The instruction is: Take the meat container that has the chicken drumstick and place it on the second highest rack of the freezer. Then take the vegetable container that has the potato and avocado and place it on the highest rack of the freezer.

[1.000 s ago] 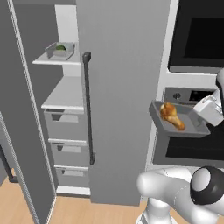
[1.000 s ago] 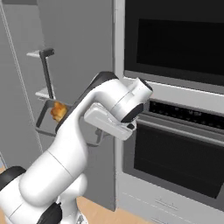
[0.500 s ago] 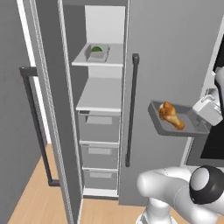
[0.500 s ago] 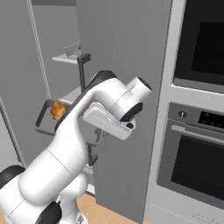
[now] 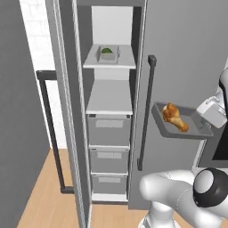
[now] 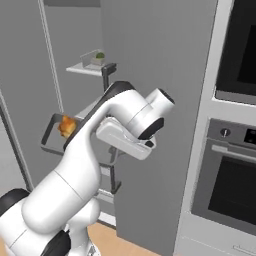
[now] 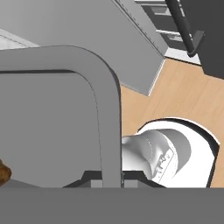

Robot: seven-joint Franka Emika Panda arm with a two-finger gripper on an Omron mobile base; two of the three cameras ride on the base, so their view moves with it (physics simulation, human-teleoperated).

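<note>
One meat container (image 5: 180,125) with chicken drumstick (image 5: 174,117) clamped in hand (image 7: 112,177).

The white arm rises from the lower right of the left base view, its elbow bent, with the wrist at the right edge of the frame. The gripper (image 5: 205,116) sits at mid-height there, its fingers closed on the rim of the meat container (image 5: 171,129), holding it level. In the hand view, the fingertips (image 7: 94,178) pinch that rim at bottom centre.
</note>
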